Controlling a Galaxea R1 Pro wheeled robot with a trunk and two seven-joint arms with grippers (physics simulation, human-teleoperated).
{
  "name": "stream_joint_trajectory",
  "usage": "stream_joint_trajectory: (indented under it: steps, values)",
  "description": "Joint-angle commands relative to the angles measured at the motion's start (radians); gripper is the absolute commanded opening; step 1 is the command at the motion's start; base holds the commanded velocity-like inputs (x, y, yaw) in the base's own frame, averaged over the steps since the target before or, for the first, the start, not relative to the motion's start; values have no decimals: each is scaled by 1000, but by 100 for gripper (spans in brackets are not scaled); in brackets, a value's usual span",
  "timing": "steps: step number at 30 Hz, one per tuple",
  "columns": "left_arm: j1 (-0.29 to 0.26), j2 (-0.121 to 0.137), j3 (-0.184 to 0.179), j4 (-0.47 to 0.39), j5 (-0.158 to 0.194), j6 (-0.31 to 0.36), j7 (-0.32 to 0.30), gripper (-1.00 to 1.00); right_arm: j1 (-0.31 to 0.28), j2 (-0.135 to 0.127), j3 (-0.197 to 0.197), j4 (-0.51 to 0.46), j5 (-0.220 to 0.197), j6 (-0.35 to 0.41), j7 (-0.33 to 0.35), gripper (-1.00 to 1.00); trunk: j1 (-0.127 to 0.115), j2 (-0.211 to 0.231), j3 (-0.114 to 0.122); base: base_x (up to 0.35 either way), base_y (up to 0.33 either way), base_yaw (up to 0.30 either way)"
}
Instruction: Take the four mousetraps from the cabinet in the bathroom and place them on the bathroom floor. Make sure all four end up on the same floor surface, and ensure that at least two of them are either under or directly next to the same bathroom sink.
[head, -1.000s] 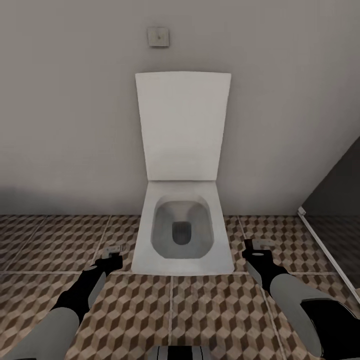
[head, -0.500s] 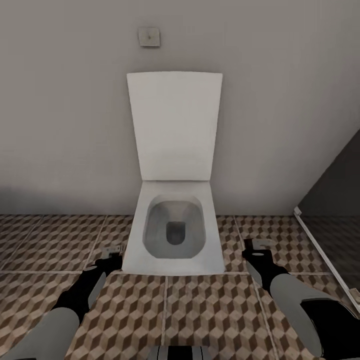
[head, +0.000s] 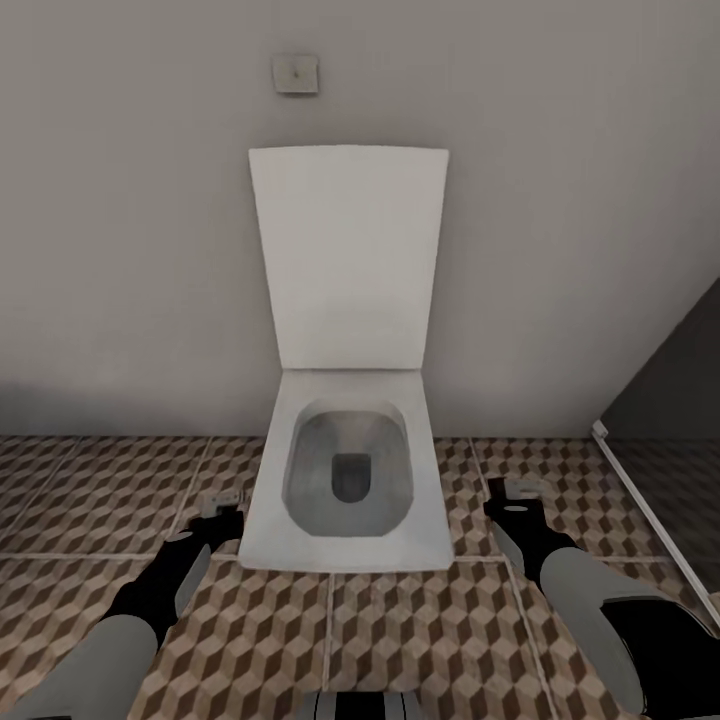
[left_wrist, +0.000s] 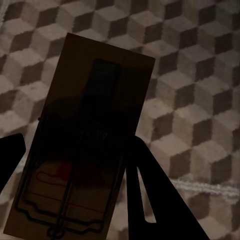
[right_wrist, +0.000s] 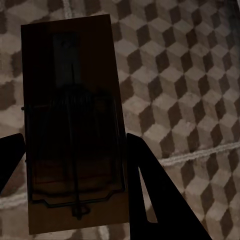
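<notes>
Each gripper carries one mousetrap: the left gripper (left_wrist: 75, 165) is clamped across a trap (left_wrist: 82, 145) and the right gripper (right_wrist: 75, 165) across another (right_wrist: 72, 120), each board's long axis running out along the fingers. The floor (head: 420, 630) lies directly below both, flanking the toilet (head: 345, 480).

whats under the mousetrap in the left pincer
Under the dark wooden mousetrap, gripped by the left pincer, lies cube-patterned brown and beige floor tile with a pale grout line. The tile directly beneath the board is covered.
</notes>
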Motion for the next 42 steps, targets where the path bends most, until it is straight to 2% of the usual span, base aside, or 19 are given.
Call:
stream_joint_trajectory:
  steps: [1, 11, 28, 42]
  values:
    - [0, 0, 2, -2, 10, 6, -2, -100, 0, 0, 8, -2, -7, 7, -2, -100, 0, 0, -1, 31, 0, 0]
    - [0, -1, 2, -1, 9, 5, -2, -100, 0, 0, 9, -2, -7, 7, -1, -100, 0, 0, -1, 43, 5, 0]
    - [0, -1, 2, -2, 8, 5, -2, -100, 0, 0, 9, -2, -7, 7, -2, -100, 0, 0, -1, 284, 73, 0]
    - [0, -3, -2, 6, 8, -35, -2, -100, 0, -1, 8, -2, -7, 8, -6, -100, 0, 0, -1, 35, 4, 0]
